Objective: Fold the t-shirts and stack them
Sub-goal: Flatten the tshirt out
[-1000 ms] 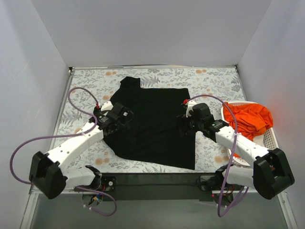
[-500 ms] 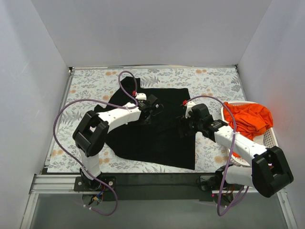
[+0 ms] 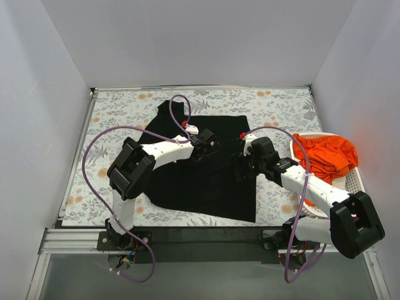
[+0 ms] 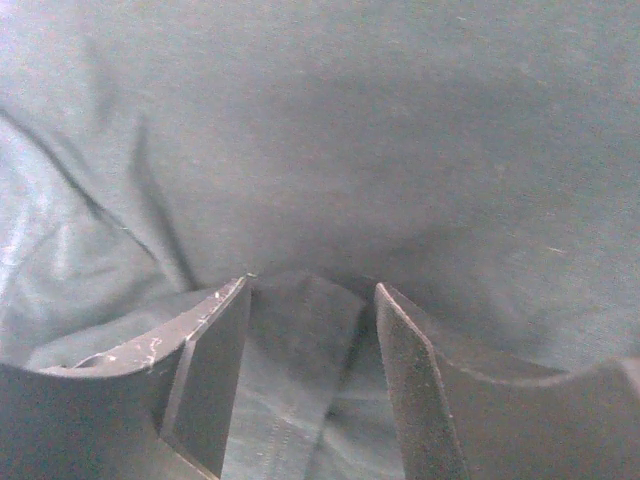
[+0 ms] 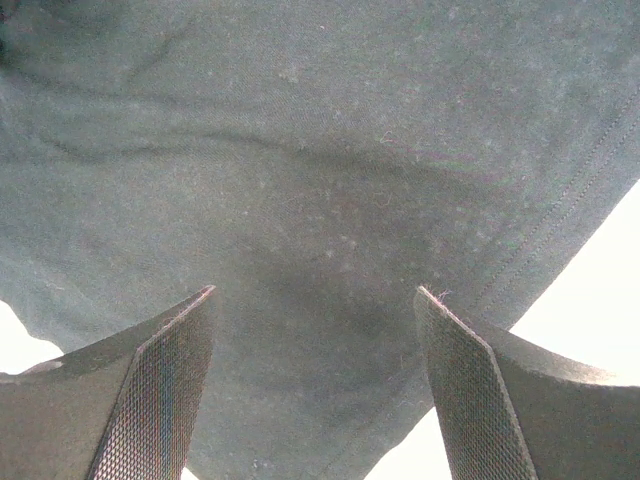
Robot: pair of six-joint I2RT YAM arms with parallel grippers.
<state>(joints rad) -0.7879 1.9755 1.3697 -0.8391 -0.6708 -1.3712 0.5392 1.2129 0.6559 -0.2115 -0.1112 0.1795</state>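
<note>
A black t-shirt (image 3: 200,178) lies spread flat on the floral table, one sleeve (image 3: 169,110) pointing to the back. My left gripper (image 3: 210,145) reaches across to the shirt's upper middle. In the left wrist view this gripper (image 4: 312,283) is open, pressed low on the black cloth (image 4: 330,140), with a stitched fold lying between its fingers (image 4: 205,360). My right gripper (image 3: 240,169) is at the shirt's right edge. In the right wrist view it (image 5: 315,290) stands wide open over the hem (image 5: 560,250), gripping nothing. An orange t-shirt (image 3: 325,153) is bunched at the far right.
A white slatted basket (image 3: 354,181) at the right table edge holds the orange shirt. The floral tablecloth (image 3: 119,112) shows around the black shirt. White walls close in the back and both sides. Purple cables loop from both arms.
My left arm has swung from the shirt's left side to its upper middle, and its jaws have narrowed a little. The right arm and the shirt have stayed put.
</note>
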